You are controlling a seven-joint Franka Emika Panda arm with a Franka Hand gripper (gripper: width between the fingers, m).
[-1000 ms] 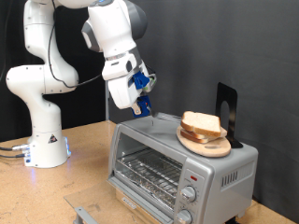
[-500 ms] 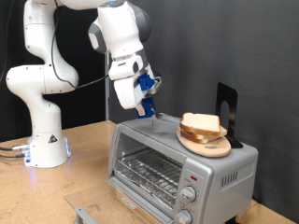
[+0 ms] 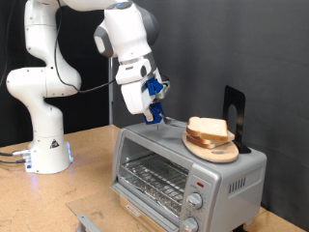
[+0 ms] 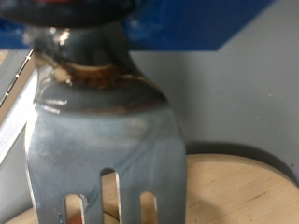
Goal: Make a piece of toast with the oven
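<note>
Two slices of toast [image 3: 208, 127] lie on a round wooden plate [image 3: 214, 150] on top of the silver oven [image 3: 154, 155], whose glass door is closed over the wire rack. My gripper [image 3: 150, 113] hangs above the oven's top corner on the exterior view's left, a short way from the plate. In the wrist view a slotted metal fork-like tool [image 4: 103, 140] sticks out from between the blue fingers [image 4: 206, 23], with the wooden plate [image 4: 238, 191] beyond its tines. The toast is not visible in the wrist view.
A black upright stand [image 3: 234, 116] rises behind the plate on the oven top. Two round knobs [image 3: 193, 205] sit on the oven's front. The arm's white base [image 3: 43, 145] stands on the wooden table at the exterior view's left.
The gripper has shifted a little toward the exterior view's right, closer to the plate. The toast, plate and oven have not moved.
</note>
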